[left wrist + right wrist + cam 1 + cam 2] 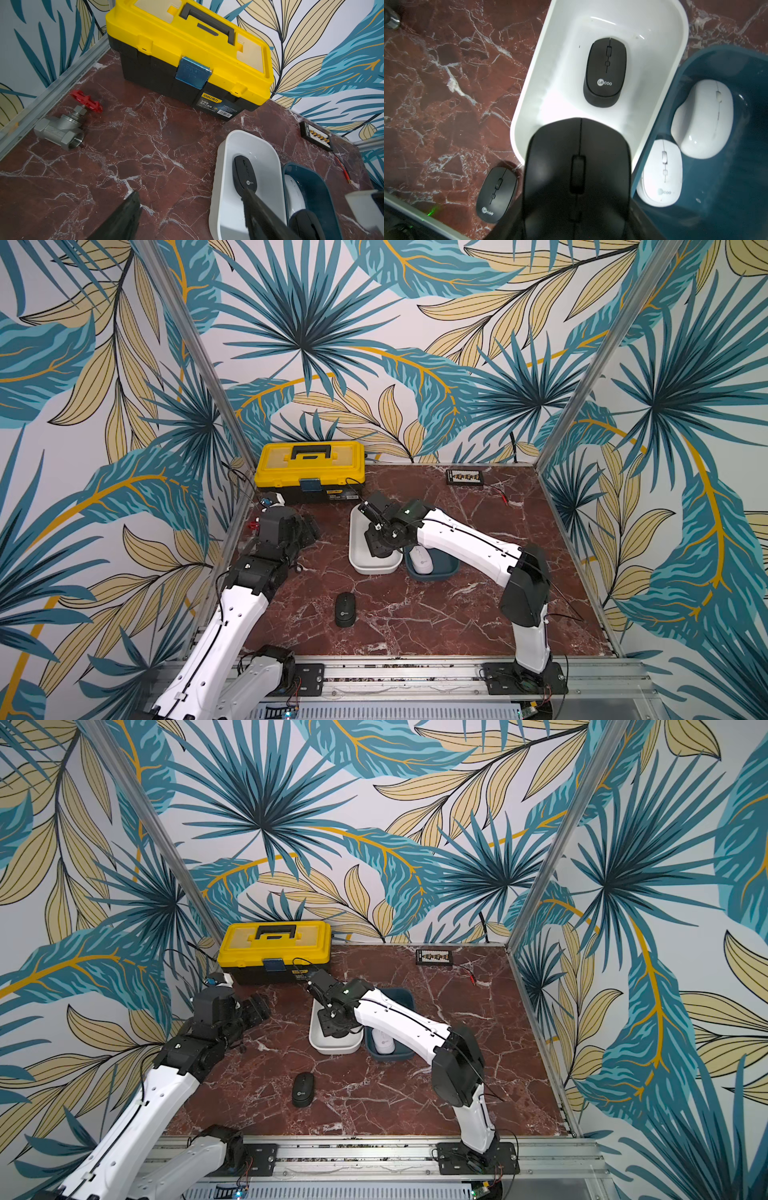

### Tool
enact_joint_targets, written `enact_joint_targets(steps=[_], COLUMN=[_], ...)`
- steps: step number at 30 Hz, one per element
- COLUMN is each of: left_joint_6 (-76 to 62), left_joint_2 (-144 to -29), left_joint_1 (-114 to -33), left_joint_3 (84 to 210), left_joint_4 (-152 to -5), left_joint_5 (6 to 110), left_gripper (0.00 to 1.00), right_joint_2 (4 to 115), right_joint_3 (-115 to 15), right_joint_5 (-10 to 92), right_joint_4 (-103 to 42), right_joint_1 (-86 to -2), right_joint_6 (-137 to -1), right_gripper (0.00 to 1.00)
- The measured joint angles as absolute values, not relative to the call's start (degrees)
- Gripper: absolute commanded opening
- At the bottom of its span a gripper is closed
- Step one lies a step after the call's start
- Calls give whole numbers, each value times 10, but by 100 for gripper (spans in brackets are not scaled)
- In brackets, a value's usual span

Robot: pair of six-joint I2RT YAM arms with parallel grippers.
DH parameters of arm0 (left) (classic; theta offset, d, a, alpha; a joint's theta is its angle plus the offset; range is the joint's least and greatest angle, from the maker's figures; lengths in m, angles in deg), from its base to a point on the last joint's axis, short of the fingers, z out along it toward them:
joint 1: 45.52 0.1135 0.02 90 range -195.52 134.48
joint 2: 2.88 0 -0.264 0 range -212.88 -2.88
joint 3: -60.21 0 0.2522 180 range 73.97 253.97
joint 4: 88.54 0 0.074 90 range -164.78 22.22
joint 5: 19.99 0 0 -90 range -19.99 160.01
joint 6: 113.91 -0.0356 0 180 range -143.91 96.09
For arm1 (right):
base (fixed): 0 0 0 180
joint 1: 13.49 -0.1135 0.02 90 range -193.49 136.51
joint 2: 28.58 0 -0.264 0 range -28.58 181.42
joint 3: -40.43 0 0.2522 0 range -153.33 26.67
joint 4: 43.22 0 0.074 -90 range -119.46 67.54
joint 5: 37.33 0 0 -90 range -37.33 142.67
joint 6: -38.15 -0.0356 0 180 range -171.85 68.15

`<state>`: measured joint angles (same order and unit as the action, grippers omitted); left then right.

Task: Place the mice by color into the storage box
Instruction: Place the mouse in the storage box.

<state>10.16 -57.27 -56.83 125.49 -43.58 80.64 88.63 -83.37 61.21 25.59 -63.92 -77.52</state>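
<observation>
Both top views look down from high at the front across the whole worktop (436,614). The wrist views sit low and near; both share the white bin (253,143).

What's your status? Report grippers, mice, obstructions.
Left gripper open, empty. Right gripper shut on black mouse over white bin. Loose black mouse on table; white mice in blue bin. Nothing blocking.

Left arm (232,614): white and black; rises from its near-left base, bent at the elbow, wrist reaching toward the far left
Left gripper (307,531): angled forward and down; fingers (124,218) spread apart, nothing between them
Right arm (465,543): rises from its near-right base; elbow high; forearm stretched leftward to centre
Right gripper (380,549): pointing down; clamped on a black mouse (577,176)
</observation>
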Motion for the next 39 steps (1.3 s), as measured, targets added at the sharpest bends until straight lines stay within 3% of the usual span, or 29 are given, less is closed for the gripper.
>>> enact_joint_targets(steps=[11, 31, 39], left_joint_6=[100, 100, 98], left_joint_2=[-587, -585, -585], left_joint_1=[-561, -547, -546], left_joint_3=[1256, 1256, 1256], left_joint_4=[-438, -437, -436], left_joint_5=[805, 802, 798], left_gripper=[79, 79, 79], right_joint_2=[1018, 1087, 1088], right_joint_3=[-913, -954, -958], right_joint_5=[586, 579, 577], right_joint_4=[245, 231, 231], right_joint_1=[-604, -597, -598], right_joint_6=[-742, -734, -737], right_gripper=[46, 47, 67])
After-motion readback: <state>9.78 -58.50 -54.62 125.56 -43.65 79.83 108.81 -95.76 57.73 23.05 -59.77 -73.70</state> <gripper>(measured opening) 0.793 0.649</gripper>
